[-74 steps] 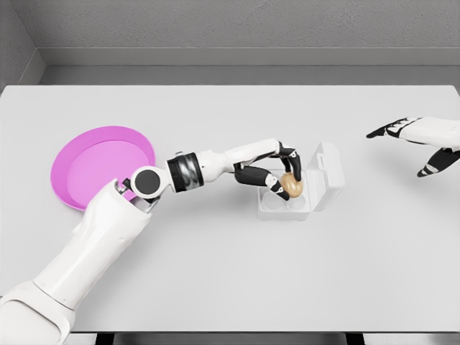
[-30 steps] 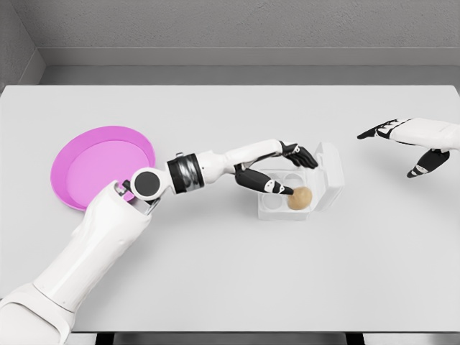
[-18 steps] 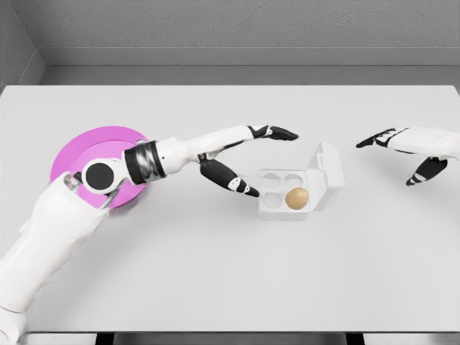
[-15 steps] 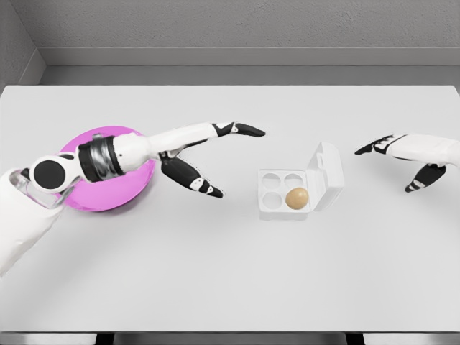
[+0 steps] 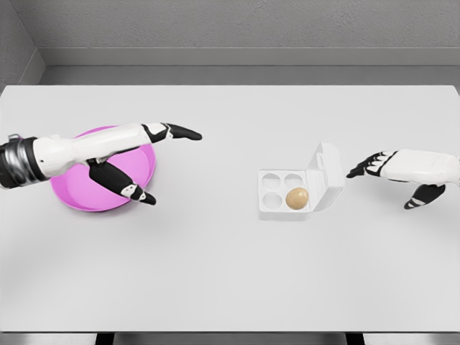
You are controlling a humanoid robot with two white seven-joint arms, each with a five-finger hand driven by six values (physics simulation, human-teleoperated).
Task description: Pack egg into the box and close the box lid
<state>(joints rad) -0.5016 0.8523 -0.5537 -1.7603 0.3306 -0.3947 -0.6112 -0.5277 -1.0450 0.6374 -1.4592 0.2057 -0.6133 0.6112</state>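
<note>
A brown egg (image 5: pixel 297 198) lies in the front right cup of the white egg box (image 5: pixel 274 204). The box's lid (image 5: pixel 327 176) stands open, tilted up on the right side. My left hand (image 5: pixel 162 159) hovers open over the right edge of the pink plate (image 5: pixel 79 190), fingers spread, holding nothing. My right hand (image 5: pixel 374 172) comes in from the right edge, open, its fingertips (image 5: pixel 353 173) a short way right of the lid, not touching it.
The white table (image 5: pixel 230 273) runs to a grey wall at the back. The pink plate holds nothing that I can see. Nothing else stands on the table.
My left hand let the egg go into the box and drew back left to the plate. My right hand moved left and down toward the open lid.
</note>
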